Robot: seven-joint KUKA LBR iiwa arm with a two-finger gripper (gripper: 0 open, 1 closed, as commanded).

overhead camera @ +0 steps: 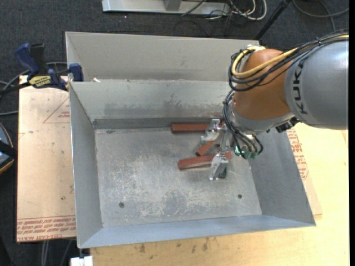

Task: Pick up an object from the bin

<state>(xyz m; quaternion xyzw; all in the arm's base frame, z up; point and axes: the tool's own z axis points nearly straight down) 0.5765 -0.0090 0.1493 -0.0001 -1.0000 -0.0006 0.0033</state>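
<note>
My gripper (217, 148) hangs low over the right middle of the bin, open, with its two metal fingers set apart. One fingertip (213, 127) is at the right end of a reddish-brown bar (189, 128) lying along the back wall. The other fingertip (218, 169) is at the right end of a second reddish-brown bar (195, 163) lying nearer the front. A short reddish-brown piece (206, 147) lies tilted in the gap between the fingers; nothing is clasped.
The arm with its orange cover and cables comes in from the right and hides the bin's right rear corner. The bin's sloped walls rise on all sides. The bare metal floor stretches to the left and front of the bars.
</note>
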